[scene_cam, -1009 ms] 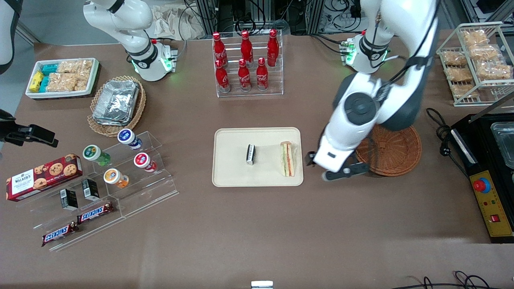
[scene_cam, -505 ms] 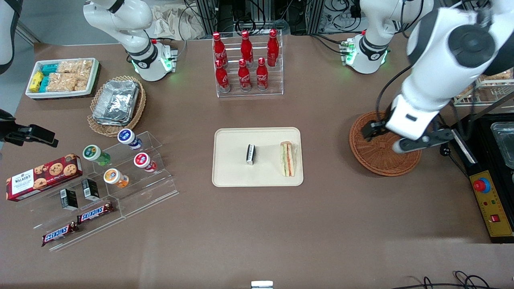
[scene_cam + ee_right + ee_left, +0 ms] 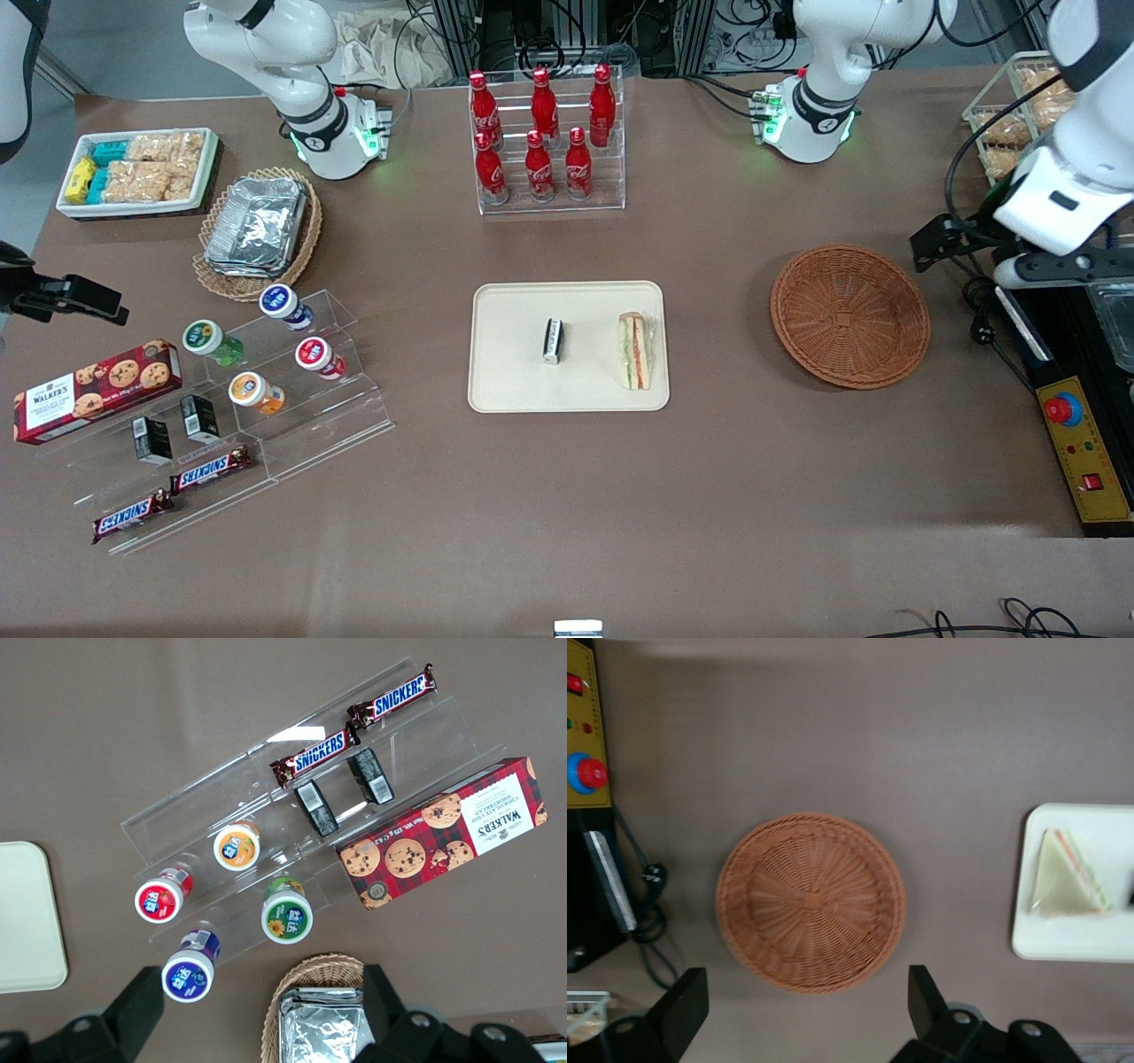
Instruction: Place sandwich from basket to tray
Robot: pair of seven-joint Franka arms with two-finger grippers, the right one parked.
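The brown table [image 3: 567, 496] is seen carrying the tray [image 3: 514, 390] and, toward the working arm's end, the basket [image 3: 850, 316], the two set well apart. The sandwich [image 3: 634, 351] is laid flat on the tray at the edge nearest the basket, with a small black-and-white bar [image 3: 553, 340] beside it. The end effector [image 3: 806, 1014] is held above the table near the basket, its fingers [image 3: 685, 1010] spread and nothing gripped.

End effector [image 3: 961, 252] beside basket [image 3: 850, 316], fingers spread, unobstructed.
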